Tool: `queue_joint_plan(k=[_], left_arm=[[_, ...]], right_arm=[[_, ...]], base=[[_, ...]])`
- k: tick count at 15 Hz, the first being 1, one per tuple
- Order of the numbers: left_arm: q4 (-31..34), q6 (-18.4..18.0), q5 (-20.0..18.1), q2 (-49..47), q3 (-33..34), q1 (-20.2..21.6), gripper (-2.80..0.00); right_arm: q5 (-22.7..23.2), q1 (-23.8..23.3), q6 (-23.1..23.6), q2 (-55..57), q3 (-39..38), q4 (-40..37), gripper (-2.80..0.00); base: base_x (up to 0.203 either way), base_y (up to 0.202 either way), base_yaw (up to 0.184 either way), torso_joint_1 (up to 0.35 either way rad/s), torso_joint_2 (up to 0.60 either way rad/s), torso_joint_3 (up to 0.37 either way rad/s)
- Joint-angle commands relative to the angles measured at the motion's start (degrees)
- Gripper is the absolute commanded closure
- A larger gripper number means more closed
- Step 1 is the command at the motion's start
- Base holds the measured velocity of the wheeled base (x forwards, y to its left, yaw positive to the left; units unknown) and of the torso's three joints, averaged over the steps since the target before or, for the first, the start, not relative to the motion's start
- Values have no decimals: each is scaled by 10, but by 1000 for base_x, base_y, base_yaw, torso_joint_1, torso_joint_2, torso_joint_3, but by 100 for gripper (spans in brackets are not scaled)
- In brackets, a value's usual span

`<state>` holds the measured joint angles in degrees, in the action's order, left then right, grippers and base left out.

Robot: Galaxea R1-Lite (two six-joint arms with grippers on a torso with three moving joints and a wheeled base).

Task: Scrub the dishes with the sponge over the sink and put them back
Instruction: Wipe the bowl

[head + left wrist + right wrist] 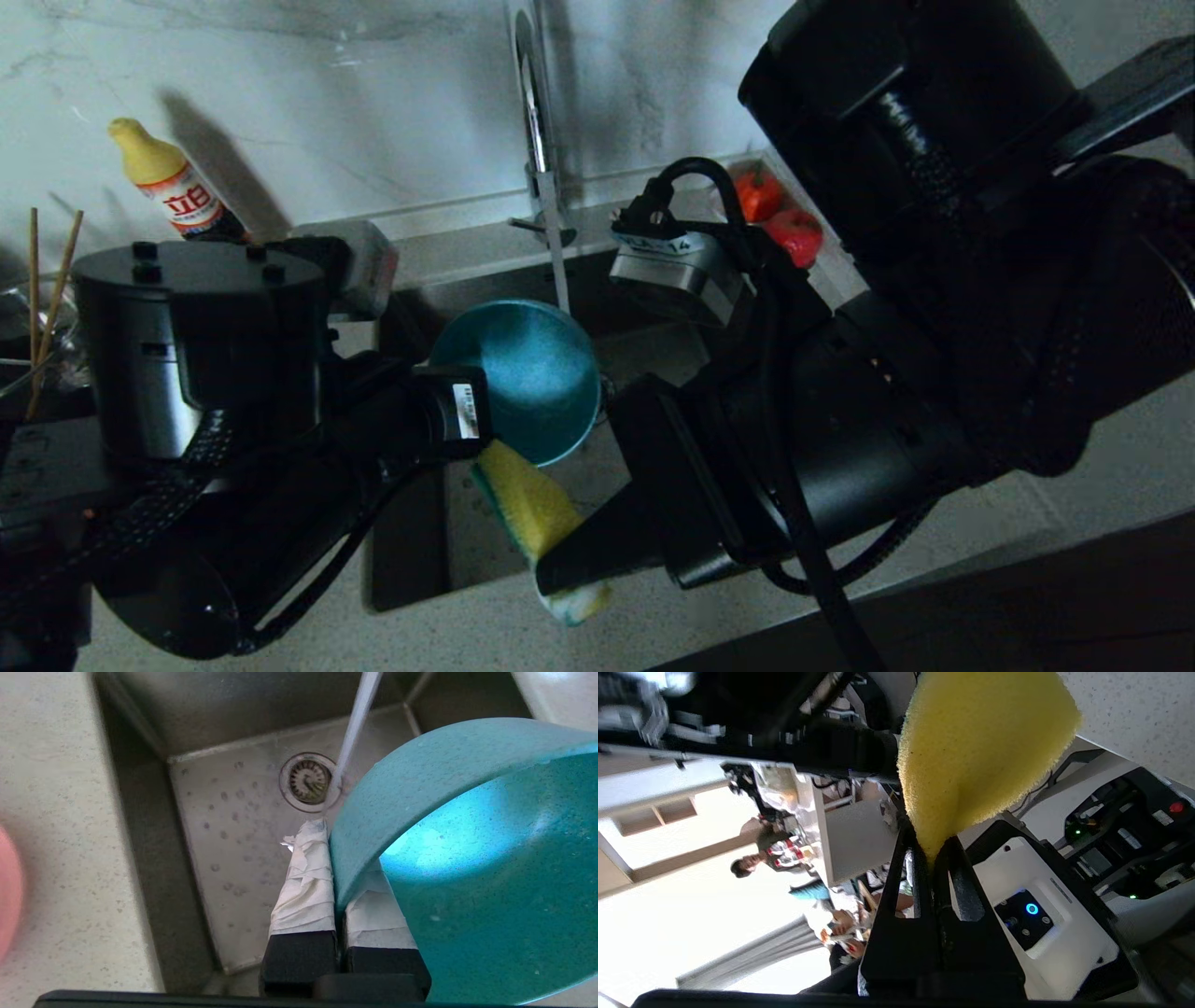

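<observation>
- One teal bowl (527, 378), near the middle of the scene.
- One yellow sponge (534, 513), at about 6 o'clock from the bowl.
- Two chopsticks (45, 299), standing upright far out at 9 o'clock.
- One yellow-capped bottle (173, 187), up at 10 o'clock.
- Two red fruits or vegetables (780, 215), side by side at about 2 o'clock; which they are I can't make out.
- One sink (233, 858) with one drain strainer (308, 781).
- One faucet (537, 131), at 12 o'clock.
- Two robot arms, one on each side.
</observation>
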<state>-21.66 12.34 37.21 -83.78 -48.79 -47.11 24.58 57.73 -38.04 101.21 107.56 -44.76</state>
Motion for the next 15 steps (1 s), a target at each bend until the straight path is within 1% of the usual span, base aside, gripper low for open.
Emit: queue_joint_plan(k=[1,4,6,10,15], left_arm=[[-3,1,1,6,0,-8,0],[-3,1,-20,15,7,-12,0],[-3,2,-33,25,14,-12,0],[-3,2,-33,34,28,-11,0],[-4,1,-31,27,29,-11,0]], right_arm=[[0,-6,-10,10,1,0,0],[0,-22,-11,22,4,3,0],[1,-37,-12,26,24,-1,0],[2,-53,-12,19,29,3,0],[2,-73,-10,4,29,3,0]], base=[[0,0,0,0,0,0],[0,0,0,0,0,0],[0,0,0,0,0,0],[0,0,0,0,0,0],[0,0,0,0,0,0]])
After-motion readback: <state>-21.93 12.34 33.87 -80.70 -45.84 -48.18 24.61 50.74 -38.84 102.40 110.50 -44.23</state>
